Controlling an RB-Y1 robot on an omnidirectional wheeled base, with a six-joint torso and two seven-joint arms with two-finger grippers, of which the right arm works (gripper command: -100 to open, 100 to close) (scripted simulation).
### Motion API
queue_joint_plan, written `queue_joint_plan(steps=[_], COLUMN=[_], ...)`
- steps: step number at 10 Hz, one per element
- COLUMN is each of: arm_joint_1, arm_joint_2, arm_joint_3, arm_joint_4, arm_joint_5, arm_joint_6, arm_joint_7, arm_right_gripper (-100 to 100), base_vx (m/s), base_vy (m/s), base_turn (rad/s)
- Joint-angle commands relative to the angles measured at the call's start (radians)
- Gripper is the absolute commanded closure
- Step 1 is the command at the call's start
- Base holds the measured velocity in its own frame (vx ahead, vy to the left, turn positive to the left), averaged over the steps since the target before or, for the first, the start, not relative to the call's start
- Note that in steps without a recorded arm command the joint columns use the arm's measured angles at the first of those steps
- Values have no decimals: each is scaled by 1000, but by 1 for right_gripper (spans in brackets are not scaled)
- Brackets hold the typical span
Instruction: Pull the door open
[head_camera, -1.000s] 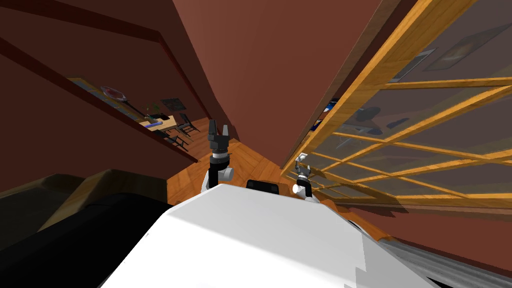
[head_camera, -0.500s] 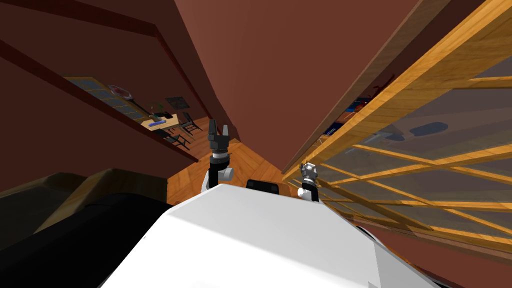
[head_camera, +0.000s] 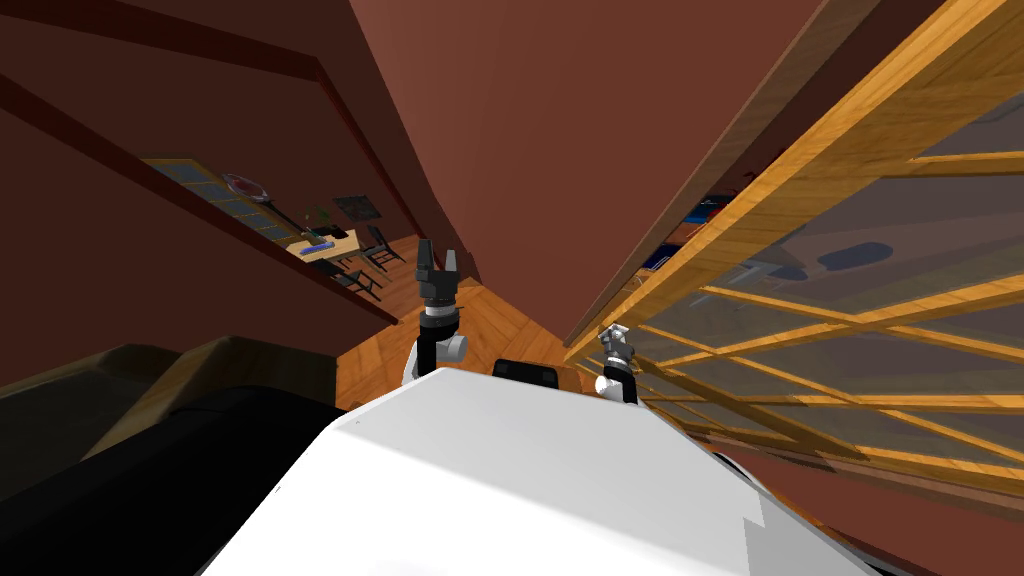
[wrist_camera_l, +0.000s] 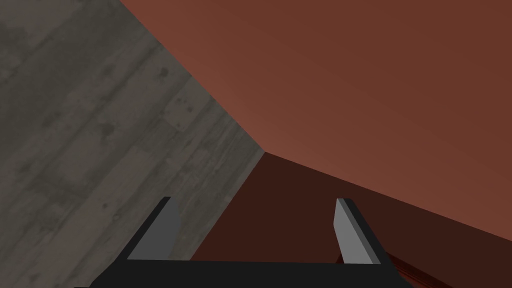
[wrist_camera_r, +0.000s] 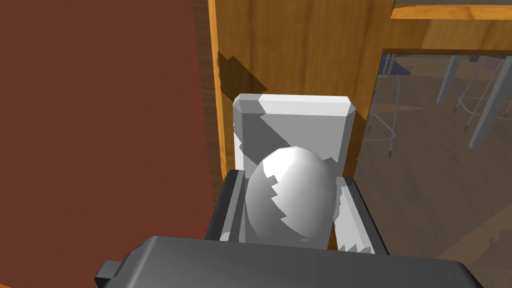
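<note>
The door (head_camera: 850, 135) is a wooden frame with glass panes, slanting across the right of the head view. Its pale grey knob (wrist_camera_r: 292, 200) sits on a grey plate (wrist_camera_r: 295, 120) fixed to the wooden stile (wrist_camera_r: 300, 50). My right gripper (head_camera: 614, 338) is at the door's edge, and in the right wrist view my right gripper (wrist_camera_r: 292, 176) has a finger pressed on each side of the knob. My left gripper (head_camera: 437, 250) is held up in front of my chest, away from the door. Its fingers (wrist_camera_l: 162, 225) stand wide apart with nothing between them.
A brown-red wall (head_camera: 560, 120) rises just left of the door. A dark sofa (head_camera: 150, 420) lies low on my left. Farther off stand a table with chairs (head_camera: 335, 245) on the wooden floor (head_camera: 490, 320). Stools (wrist_camera_r: 390, 110) show through the glass.
My right gripper's fingers have closed in on the knob. The door's frame slants about the same in the head view as a second ago. The left arm has kept still.
</note>
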Motion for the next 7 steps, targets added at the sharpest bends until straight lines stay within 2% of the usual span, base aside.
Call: queue_joint_plan(steps=[1,4,7], arm_joint_1=[-2,11,24], arm_joint_2=[0,-23,-51], arm_joint_3=[0,41,92], arm_joint_4=[-2,-15,-33], arm_joint_5=[0,19,42], arm_joint_6=[-3,-5,-12], arm_joint_7=[-1,-37,-84], arm_right_gripper=[100,100,100], base_vx=[0,-189,-269], base_vy=[0,-12,-23], base_turn=[0,82,98])
